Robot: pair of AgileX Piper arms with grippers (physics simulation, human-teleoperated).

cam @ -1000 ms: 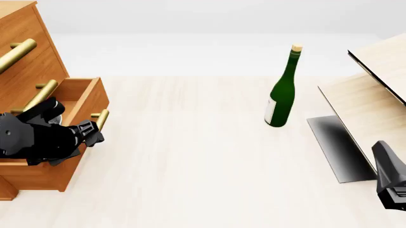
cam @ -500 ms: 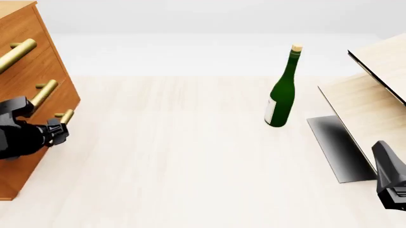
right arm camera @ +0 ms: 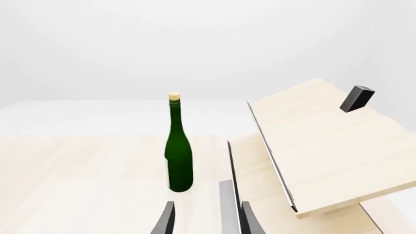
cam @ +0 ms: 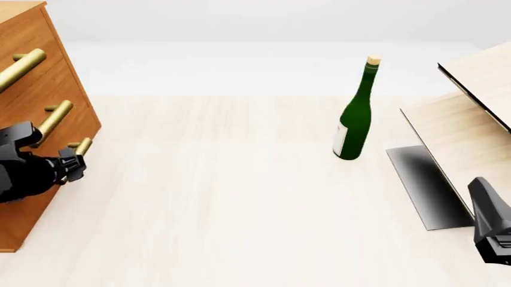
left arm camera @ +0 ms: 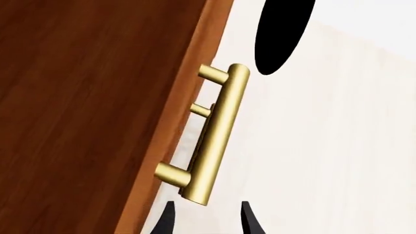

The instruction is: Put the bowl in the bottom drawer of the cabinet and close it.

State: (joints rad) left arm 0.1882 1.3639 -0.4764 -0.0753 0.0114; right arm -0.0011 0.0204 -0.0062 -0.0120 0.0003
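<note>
The cabinet [cam: 36, 72] stands at the far left, and its bottom drawer [cam: 32, 216] sits flush with the front. The bowl is hidden. My left gripper [cam: 73, 166] is right at the bottom drawer's brass handle [cam: 81, 145]. In the left wrist view that handle [left arm camera: 217, 134] ends just beyond the left gripper [left arm camera: 206, 220], whose fingers [left arm camera: 167, 222] stand apart with nothing between them. My right gripper [right arm camera: 206, 222] is open and empty at the table's near right, far from the cabinet.
A green bottle [cam: 355, 113] stands upright right of centre, also in the right wrist view [right arm camera: 179, 151]. A pale slanted wooden structure [cam: 471, 119] with a dark grey base plate [cam: 427, 185] fills the right side. The two upper drawers carry like brass handles [cam: 23, 66].
One second ago the bottom drawer stood pulled out with my left gripper over it. It has since slid shut. Nothing has visibly moved in the last half second.
</note>
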